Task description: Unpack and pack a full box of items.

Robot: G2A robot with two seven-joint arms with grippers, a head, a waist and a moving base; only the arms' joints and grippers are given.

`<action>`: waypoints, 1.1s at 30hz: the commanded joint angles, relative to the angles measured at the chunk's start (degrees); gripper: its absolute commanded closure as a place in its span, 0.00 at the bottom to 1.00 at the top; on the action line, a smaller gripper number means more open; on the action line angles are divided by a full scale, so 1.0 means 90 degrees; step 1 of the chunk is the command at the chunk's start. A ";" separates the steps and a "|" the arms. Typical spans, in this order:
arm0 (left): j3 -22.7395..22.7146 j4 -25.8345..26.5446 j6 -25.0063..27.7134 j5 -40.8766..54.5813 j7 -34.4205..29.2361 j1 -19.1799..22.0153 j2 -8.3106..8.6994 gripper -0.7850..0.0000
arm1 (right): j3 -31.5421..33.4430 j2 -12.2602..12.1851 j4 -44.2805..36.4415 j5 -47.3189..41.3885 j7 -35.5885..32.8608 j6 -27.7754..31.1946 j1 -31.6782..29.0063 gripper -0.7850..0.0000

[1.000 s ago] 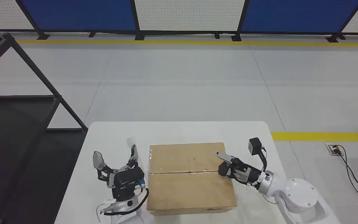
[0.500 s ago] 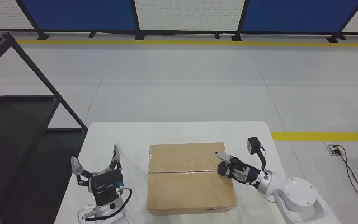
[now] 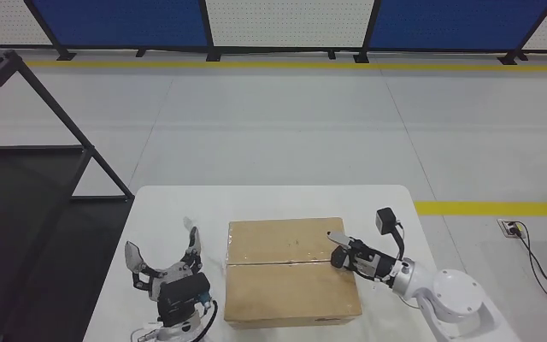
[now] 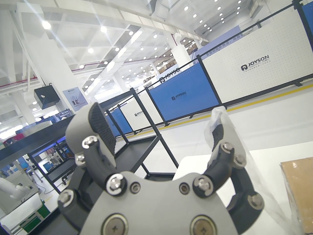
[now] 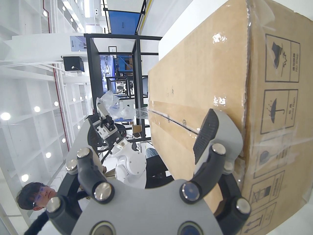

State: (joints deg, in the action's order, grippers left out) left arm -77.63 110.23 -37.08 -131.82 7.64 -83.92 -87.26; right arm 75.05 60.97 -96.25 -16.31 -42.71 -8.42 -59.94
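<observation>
We found the taped box (image 3: 291, 272) on the table (image 3: 171, 205), both claws released
The left gripper (image 3: 162, 248) hung spread wide just left of it — clear film (image 4: 234, 133) clinging to one finger; the right gripper (image 3: 340, 248) gaped at the box's right end, one finger over its top.

The box (image 3: 292, 272) stood on the table (image 3: 171, 205). The left gripper (image 3: 162, 252) was left of it, apart; the right gripper (image 3: 338, 248) was at its right edge.

Left gripper (image 4: 159, 116), curved grey fingers (image 4: 80, 125), black ribbed pads (image 4: 102, 123), silver screws (image 4: 113, 184) on grey base plate (image 4: 156, 211), right arm (image 3: 451, 297), white rounded shell, black wrist section.
</observation>
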 commanded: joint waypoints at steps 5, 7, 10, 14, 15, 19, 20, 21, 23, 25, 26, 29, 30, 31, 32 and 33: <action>0.0360 0.0034 0.0115 -0.0471 0.0133 0.0008 -0.0018 0.00 | -0.0043 0.0002 -0.0111 0.0063 0.0011 -0.0127 0.0048 0.00; 0.0500 0.0032 0.0161 -0.0667 0.0102 0.0036 -0.0030 0.00 | -0.0066 0.0003 -0.0129 0.0085 0.0004 -0.0156 0.0061 0.00; 0.0696 -0.0009 0.0217 -0.0975 0.0050 0.0084 -0.0047 0.00 | -0.0102 0.0006 -0.0141 0.0115 0.0000 -0.0204 0.0074 0.00; 0.0876 -0.0080 0.0302 -0.1305 -0.0030 0.0127 -0.0063 0.00 | -0.0155 0.0011 -0.0160 0.0163 0.0010 -0.0287 0.0108 0.00; 0.0910 -0.0094 0.0320 -0.1382 -0.0036 0.0134 -0.0065 0.00 | -0.0167 0.0012 -0.0163 0.0169 0.0011 -0.0308 0.0117 0.00; 0.1040 -0.0166 0.0353 -0.1726 -0.0057 0.0137 -0.0073 0.00 | -0.0204 0.0018 -0.0187 0.0191 0.0032 -0.0368 0.0149 0.00; 0.1064 -0.0177 0.0353 -0.1816 -0.0070 0.0135 -0.0074 0.00 | -0.0214 0.0020 -0.0189 0.0195 0.0038 -0.0384 0.0154 0.00; 0.1102 -0.0180 0.0346 -0.1873 -0.0084 0.0129 -0.0077 0.00 | -0.0222 0.0021 -0.0195 0.0199 0.0040 -0.0397 0.0162 0.00; 0.1145 -0.0182 0.0353 -0.1999 -0.0105 0.0126 -0.0080 0.00 | -0.0230 0.0022 -0.0196 0.0206 0.0038 -0.0406 0.0171 0.00; 0.1179 -0.0161 0.0356 -0.2096 -0.0127 0.0128 -0.0083 0.00 | -0.0235 0.0023 -0.0194 0.0205 0.0040 -0.0410 0.0177 0.00; 0.1186 -0.0151 0.0340 -0.2162 -0.0136 0.0130 -0.0083 0.00 | -0.0238 0.0024 -0.0192 0.0205 0.0043 -0.0410 0.0180 0.00; 0.1225 -0.0118 0.0318 -0.2291 -0.0157 0.0126 -0.0086 0.00 | -0.0252 0.0027 -0.0174 0.0195 0.0036 -0.0419 0.0195 0.00; 0.1239 -0.0107 0.0315 -0.2308 -0.0170 0.0121 -0.0087 0.00 | -0.0255 0.0028 -0.0167 0.0195 0.0035 -0.0421 0.0203 0.00; 0.1249 -0.0089 0.0311 -0.2333 -0.0174 0.0122 -0.0088 0.00 | -0.0258 0.0029 -0.0160 0.0194 0.0035 -0.0421 0.0211 0.00; 0.1257 -0.0077 0.0310 -0.2351 -0.0184 0.0119 -0.0089 0.00 | -0.0262 0.0030 -0.0152 0.0193 0.0035 -0.0420 0.0218 0.00; 0.1262 -0.0066 0.0311 -0.2368 -0.0190 0.0119 -0.0089 0.00 | -0.0267 0.0032 -0.0145 0.0188 0.0032 -0.0419 0.0225 0.00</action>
State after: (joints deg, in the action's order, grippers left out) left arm -66.33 109.52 -34.29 -152.97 6.00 -82.84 -88.05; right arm 72.69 61.24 -97.63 -14.57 -42.39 -12.20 -57.98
